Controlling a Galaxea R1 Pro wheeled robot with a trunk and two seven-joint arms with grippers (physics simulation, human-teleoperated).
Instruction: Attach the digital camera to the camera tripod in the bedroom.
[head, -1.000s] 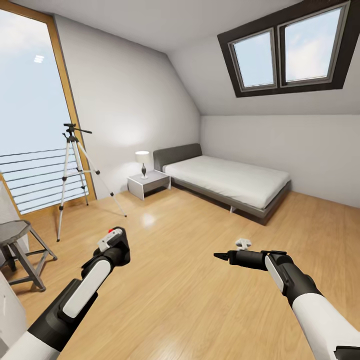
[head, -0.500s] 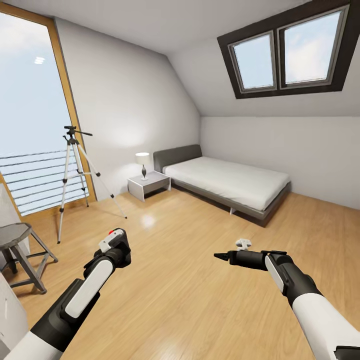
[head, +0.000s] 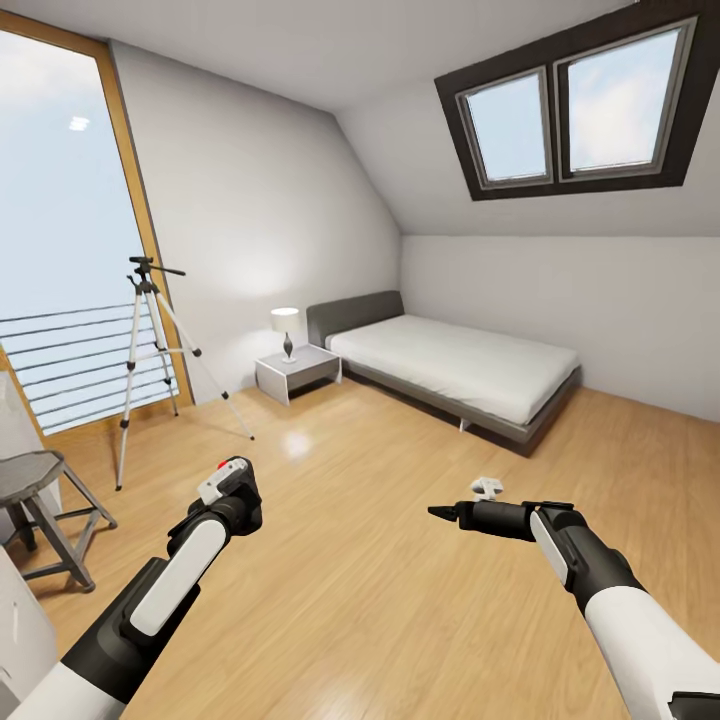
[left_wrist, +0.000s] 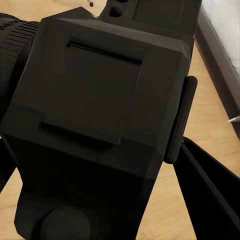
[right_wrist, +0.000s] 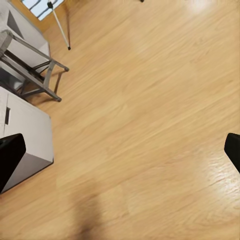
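The camera tripod (head: 150, 340) stands on thin silver legs by the tall window at the left, its black head (head: 146, 266) bare. My left gripper (head: 232, 490) is low over the wood floor, well short of the tripod and to its right, shut on the digital camera (head: 218, 482), whose red button faces up. In the left wrist view the black camera body (left_wrist: 100, 115) sits close between the fingers (left_wrist: 205, 195). My right gripper (head: 440, 513) hangs over bare floor at the right, open, its fingertips (right_wrist: 10, 155) wide apart and holding nothing.
A grey stool (head: 40, 500) stands left of my left arm, with a white cabinet (right_wrist: 25, 135) beside it. A low grey bed (head: 460, 365) and a nightstand (head: 297, 367) with a lamp (head: 286, 325) line the far wall. The small white object (head: 486, 487) at my right gripper is part of it.
The whole view has shifted slightly, so the tripod and stool sit a little lower and further right in the picture. Both arms keep their poses and the camera stays held.
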